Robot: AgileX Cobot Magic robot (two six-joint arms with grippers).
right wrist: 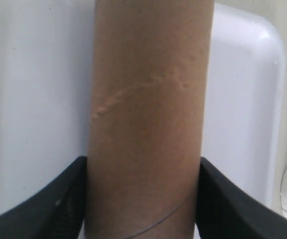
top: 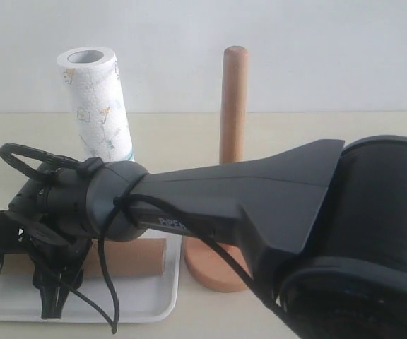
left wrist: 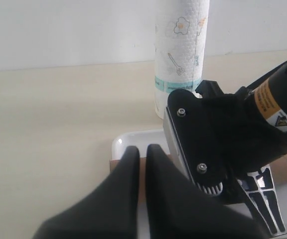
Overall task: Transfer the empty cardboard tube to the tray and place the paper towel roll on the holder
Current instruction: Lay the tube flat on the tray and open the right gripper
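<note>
The empty cardboard tube [top: 129, 258] lies flat in the white tray [top: 147, 305] at the front left. My right gripper [right wrist: 143, 199] reaches across from the right and is shut on the tube [right wrist: 146, 99], one finger pressed to each side; in the exterior view it hangs over the tray's left half [top: 51, 289]. The paper towel roll [top: 97, 106] stands upright on the table behind the tray. To the tray's right, the wooden holder [top: 233, 106] stands bare. My left gripper [left wrist: 141, 154] is shut on nothing, well above the table by the tray's edge.
The right arm's black body [top: 260, 205] crosses the front of the holder and hides part of its disc base [top: 214, 274]. In the left wrist view the right gripper's housing [left wrist: 218, 144] sits close beside my left fingers, with the roll [left wrist: 181, 55] behind it.
</note>
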